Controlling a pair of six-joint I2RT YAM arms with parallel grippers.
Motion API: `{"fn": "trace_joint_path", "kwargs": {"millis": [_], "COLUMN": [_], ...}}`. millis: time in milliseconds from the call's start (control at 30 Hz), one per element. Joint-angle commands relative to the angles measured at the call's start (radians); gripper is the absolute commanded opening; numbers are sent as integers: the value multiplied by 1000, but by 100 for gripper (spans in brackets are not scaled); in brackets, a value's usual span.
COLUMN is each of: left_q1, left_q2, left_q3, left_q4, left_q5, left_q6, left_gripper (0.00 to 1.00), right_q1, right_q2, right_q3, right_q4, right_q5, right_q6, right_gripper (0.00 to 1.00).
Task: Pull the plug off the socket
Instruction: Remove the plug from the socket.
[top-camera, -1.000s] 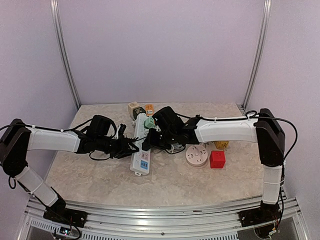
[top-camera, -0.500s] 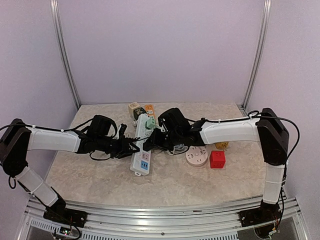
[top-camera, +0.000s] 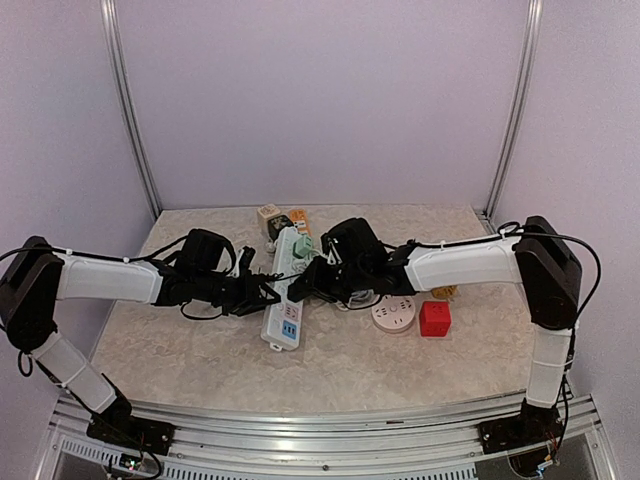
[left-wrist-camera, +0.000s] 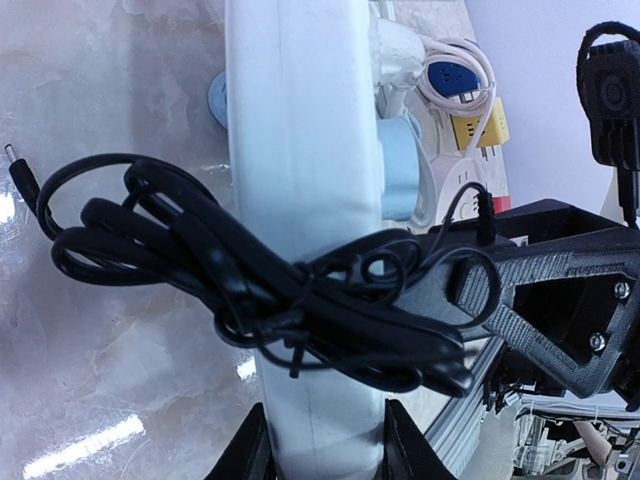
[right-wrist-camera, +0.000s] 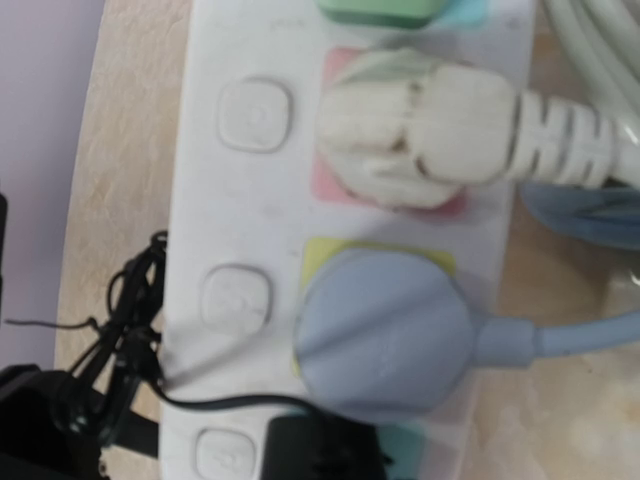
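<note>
The white power strip (top-camera: 283, 318) lies mid-table, running away from me. My left gripper (top-camera: 262, 294) is shut on it from the left; in the left wrist view (left-wrist-camera: 325, 452) its fingers (left-wrist-camera: 250, 452) press both sides of the strip (left-wrist-camera: 310, 150). A black cord bundle (left-wrist-camera: 250, 290) lies across the strip. My right gripper (top-camera: 308, 280) is shut on the black plug at the strip's middle. The right wrist view shows a white plug (right-wrist-camera: 420, 125), a round blue-grey plug (right-wrist-camera: 385, 330) and a black plug (right-wrist-camera: 320, 445) in the strip (right-wrist-camera: 245, 200). My right fingers cannot be told apart from the black plug.
A green plug (top-camera: 299, 246) sits at the strip's far end. A round white socket (top-camera: 393, 312), a red cube (top-camera: 434, 318) and a yellow block (top-camera: 443, 290) lie to the right. Small cube sockets (top-camera: 268, 215) stand at the back.
My right wrist has shifted a little to the right over the strip. My left gripper keeps its hold on the strip.
</note>
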Motion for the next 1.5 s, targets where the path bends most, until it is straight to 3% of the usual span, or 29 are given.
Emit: {"fn": "trace_joint_path", "kwargs": {"millis": [0, 333, 600, 900, 1467], "left_q1": [16, 22, 29, 29, 37], "left_q2": [4, 15, 15, 14, 9], "left_q3": [31, 33, 33, 33, 34], "left_q4": [18, 17, 21, 22, 22], "left_q5": [-21, -20, -15, -13, -13], "left_q6": [84, 85, 85, 86, 88], "left_gripper": [0, 0, 0, 0, 0], "right_q1": [-8, 79, 89, 47, -24], "right_q2": [-59, -41, -33, -65, -104], "right_q3": [-1, 104, 115, 36, -46], "right_q4": [-70, -207, -230, -98, -16], "right_q5": [107, 278, 306, 207, 123], "right_q6": [-58, -127, -131, -113, -92], "right_gripper": [0, 0, 0, 0, 0]}}
